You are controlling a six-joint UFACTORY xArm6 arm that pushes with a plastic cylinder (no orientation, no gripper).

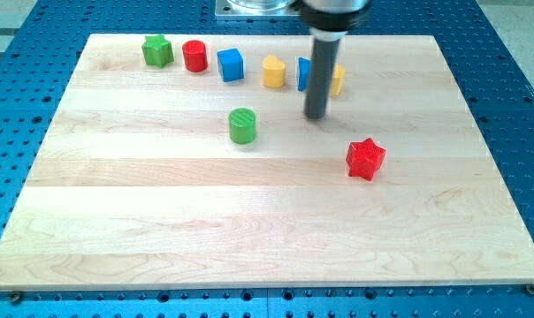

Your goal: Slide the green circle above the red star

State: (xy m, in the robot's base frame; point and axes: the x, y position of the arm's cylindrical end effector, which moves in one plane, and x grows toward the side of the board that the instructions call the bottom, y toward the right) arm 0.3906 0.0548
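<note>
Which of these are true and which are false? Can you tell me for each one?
1. The green circle is to the left of the red star. True.
2. My tip is touching the green circle. False: it stands apart, to the circle's right.
3. The red star sits in the row of blocks at the view's top. False: it lies alone, lower down on the view's right.
4. A green star is at the left end of the top row. True.
5. The blue cube lies between the red cylinder and a yellow block. True.
</note>
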